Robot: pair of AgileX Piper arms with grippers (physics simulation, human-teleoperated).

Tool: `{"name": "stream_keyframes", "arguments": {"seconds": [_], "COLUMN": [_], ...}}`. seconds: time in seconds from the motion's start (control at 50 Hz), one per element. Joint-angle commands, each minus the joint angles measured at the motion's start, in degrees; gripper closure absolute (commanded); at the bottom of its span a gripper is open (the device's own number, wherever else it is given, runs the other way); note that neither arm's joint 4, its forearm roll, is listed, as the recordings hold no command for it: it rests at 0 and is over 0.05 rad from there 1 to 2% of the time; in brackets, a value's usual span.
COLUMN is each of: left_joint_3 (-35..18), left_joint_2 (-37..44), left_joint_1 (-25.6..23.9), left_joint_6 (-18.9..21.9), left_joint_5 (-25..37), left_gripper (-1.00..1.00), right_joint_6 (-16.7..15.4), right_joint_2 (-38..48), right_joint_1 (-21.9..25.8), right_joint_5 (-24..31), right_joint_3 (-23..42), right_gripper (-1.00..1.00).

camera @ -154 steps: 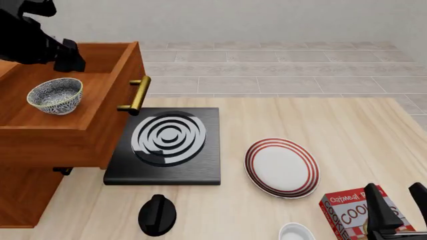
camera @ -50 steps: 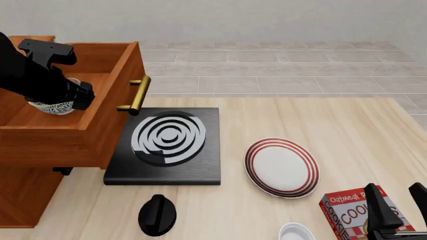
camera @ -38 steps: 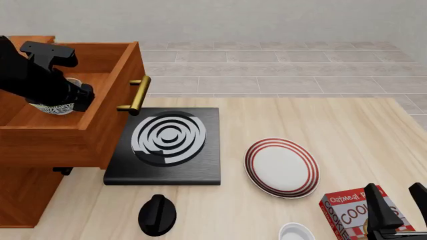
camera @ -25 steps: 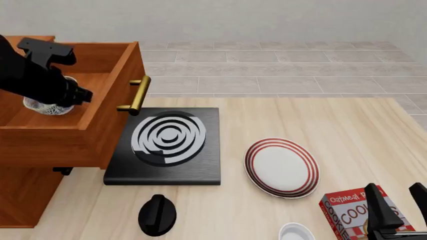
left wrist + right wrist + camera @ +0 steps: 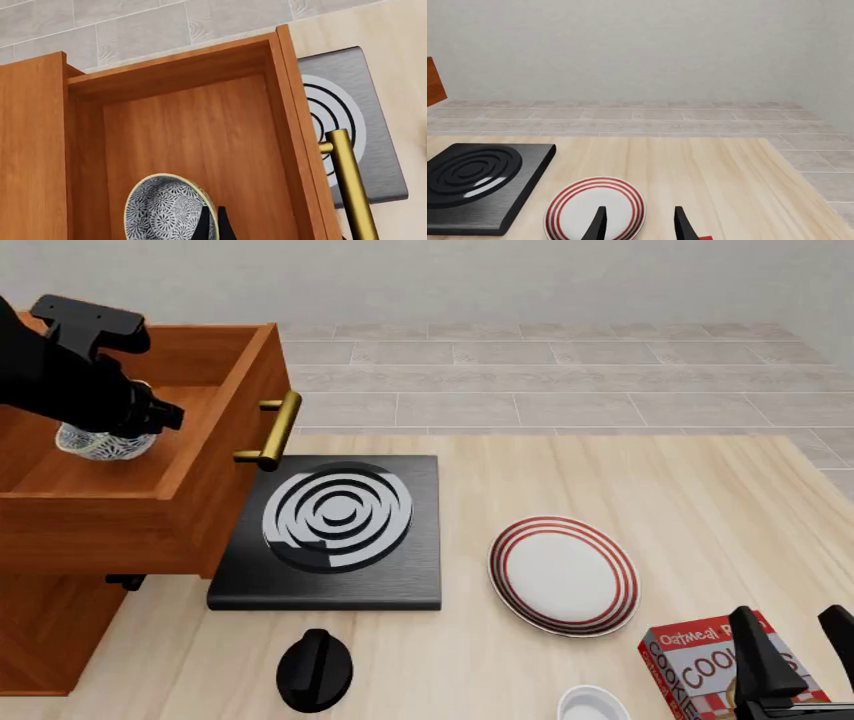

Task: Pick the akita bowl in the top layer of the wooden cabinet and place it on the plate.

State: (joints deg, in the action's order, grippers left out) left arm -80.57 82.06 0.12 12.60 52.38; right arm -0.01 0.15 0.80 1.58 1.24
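The akita bowl point(image 5: 102, 444) sits in the top layer point(image 5: 200, 490) of the wooden cabinet point(image 5: 54, 620), which is pulled open. The arm covers most of the bowl in the front view. My left gripper point(image 5: 136, 426) reaches down into the drawer. In the left wrist view its fingertips point(image 5: 212, 227) are pinched on the rim of the akita bowl point(image 5: 163, 210). The plate point(image 5: 565, 575) lies on the table to the right of the stove. My right gripper point(image 5: 798, 650) hovers open at the near right corner, with the plate point(image 5: 577, 205) ahead of it.
A black stove point(image 5: 334, 530) with white spiral rings lies beside the drawer, under its brass handle point(image 5: 271, 430). A black knob-like object point(image 5: 315, 670), a white bowl point(image 5: 593, 705) and a cookie box point(image 5: 701, 665) stand along the near edge.
My left gripper came down into the drawer onto the bowl and shut on its rim. The bowl has shifted slightly left and tipped. The right arm has stayed still.
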Motion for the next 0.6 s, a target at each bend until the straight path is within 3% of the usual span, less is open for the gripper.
{"name": "stream_keyframes", "arguments": {"seconds": [0.02,0.6], "left_joint_3": [-2.63,-8.46], "left_joint_2": [0.06,-0.52], "left_joint_1": [-1.18,-4.45], "left_joint_6": [-1.22,-2.54], "left_joint_5": [0.87,2.23], "left_gripper": [1.00,1.00], "right_joint_6": [0.01,0.05], "right_joint_2": [-0.01,0.20], "right_joint_1": [-0.02,-0.14], "right_joint_5": [0.04,-0.12], "right_joint_3": [0.07,0.23], "right_gripper": [-1.00,-1.00]}}
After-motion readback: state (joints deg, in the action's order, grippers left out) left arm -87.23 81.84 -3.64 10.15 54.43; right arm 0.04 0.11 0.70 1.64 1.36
